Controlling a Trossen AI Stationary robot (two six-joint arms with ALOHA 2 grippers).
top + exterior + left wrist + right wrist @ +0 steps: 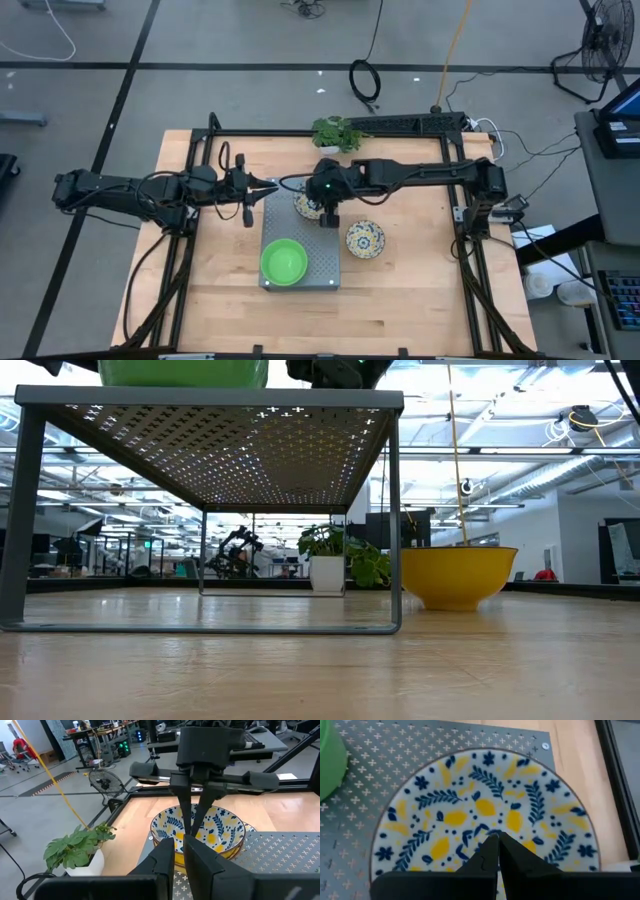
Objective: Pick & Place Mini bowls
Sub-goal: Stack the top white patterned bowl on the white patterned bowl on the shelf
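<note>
The right gripper (327,219) is hanging over a patterned bowl (309,205) on the far end of the grey tray (300,284), its fingers (492,851) pressed together on nothing. The left gripper (249,214) is hovering just off the tray's far left corner, fingers (165,857) nearly together and empty. A green bowl (284,262) is sitting on the tray's near end; another patterned bowl (365,239) is lying on the worktop (420,290) just right of the tray

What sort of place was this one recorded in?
Probably a robotics lab or workshop: a wooden table framed in black rails on a concrete floor, a standing fan, and desks with office chairs behind.
</note>
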